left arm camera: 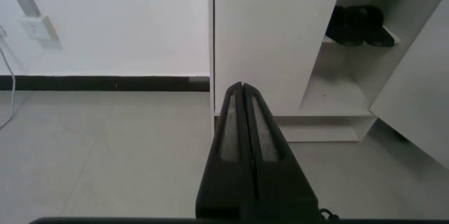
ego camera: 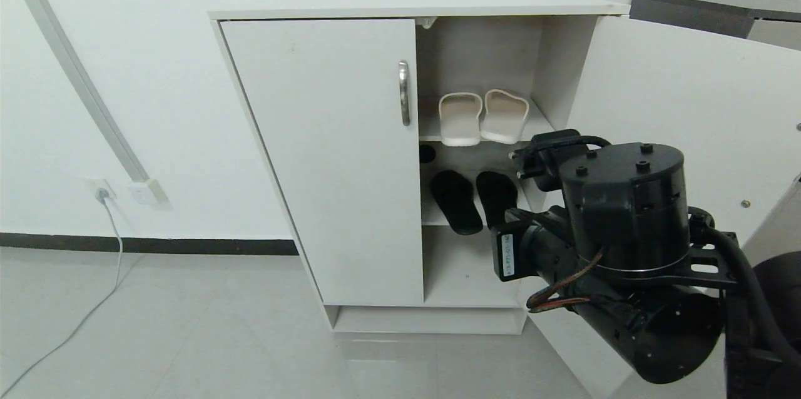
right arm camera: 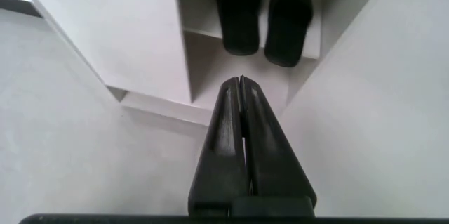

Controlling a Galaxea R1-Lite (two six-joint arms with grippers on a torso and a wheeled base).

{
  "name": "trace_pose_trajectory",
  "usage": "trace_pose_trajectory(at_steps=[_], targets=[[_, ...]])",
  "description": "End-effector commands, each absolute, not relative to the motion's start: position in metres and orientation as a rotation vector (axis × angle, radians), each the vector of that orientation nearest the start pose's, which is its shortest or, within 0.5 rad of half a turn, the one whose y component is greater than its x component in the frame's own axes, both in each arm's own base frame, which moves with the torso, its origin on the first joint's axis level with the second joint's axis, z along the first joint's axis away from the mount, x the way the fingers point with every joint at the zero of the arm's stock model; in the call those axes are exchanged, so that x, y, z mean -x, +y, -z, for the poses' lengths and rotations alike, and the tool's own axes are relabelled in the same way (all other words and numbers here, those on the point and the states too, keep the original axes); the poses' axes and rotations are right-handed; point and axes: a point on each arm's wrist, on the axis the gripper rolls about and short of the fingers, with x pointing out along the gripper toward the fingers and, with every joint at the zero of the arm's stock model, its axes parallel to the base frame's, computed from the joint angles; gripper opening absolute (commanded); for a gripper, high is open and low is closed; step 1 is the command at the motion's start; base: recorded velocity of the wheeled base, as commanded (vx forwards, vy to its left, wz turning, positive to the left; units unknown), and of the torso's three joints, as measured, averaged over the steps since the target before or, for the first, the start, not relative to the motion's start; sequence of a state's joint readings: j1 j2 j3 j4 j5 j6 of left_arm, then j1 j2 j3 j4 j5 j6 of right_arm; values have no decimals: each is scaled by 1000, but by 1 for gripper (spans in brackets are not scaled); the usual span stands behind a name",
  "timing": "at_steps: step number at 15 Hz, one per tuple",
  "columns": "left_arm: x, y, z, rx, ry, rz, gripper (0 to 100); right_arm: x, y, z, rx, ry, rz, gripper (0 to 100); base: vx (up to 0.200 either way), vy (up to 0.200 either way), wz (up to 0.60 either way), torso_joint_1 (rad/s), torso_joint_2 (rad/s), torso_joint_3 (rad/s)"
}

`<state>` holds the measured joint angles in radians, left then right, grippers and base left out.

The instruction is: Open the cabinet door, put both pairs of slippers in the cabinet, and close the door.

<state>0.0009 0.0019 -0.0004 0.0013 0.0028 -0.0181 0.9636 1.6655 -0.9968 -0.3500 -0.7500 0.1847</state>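
Observation:
The white cabinet (ego camera: 413,5) stands against the wall with its left door (ego camera: 325,155) closed and its right door (ego camera: 676,111) swung wide open. A pair of white slippers (ego camera: 482,116) rests on the upper shelf. A pair of black slippers (ego camera: 472,199) lies on the middle shelf (right arm camera: 263,17) (left arm camera: 361,26). My right arm (ego camera: 619,217) hangs in front of the open door. My right gripper (right arm camera: 240,82) is shut and empty, pointing at the bottom compartment just below the black slippers. My left gripper (left arm camera: 242,87) is shut and empty, low over the floor before the closed door.
A metal handle (ego camera: 404,92) sits on the closed door's inner edge. A wall socket with a trailing cable (ego camera: 100,191) is at the left. A grey-topped unit (ego camera: 701,8) stands behind the open door. Bare tiled floor (ego camera: 188,324) stretches left of the cabinet.

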Motion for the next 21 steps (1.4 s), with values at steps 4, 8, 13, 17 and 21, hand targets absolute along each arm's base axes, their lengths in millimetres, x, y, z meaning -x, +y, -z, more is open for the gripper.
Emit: trace_pose_trajectory(at_steps=[4, 8, 13, 17, 21], targets=[[23, 0, -75, 18, 5, -5, 0, -188, 242, -213, 75, 240, -188, 0, 0, 0, 0, 0, 0, 0], [23, 0, -76, 18, 3, -5, 0, -189, 244, -210, 82, 246, -187, 0, 0, 0, 0, 0, 0, 0], [23, 0, -76, 18, 3, -5, 0, -190, 245, -207, 91, 253, -187, 0, 0, 0, 0, 0, 0, 0], [23, 0, -75, 20, 5, -5, 0, -191, 247, -205, 96, 258, -187, 0, 0, 0, 0, 0, 0, 0], [23, 0, -75, 18, 5, -5, 0, -190, 246, -204, 99, 264, -198, 0, 0, 0, 0, 10, -161, -261]])
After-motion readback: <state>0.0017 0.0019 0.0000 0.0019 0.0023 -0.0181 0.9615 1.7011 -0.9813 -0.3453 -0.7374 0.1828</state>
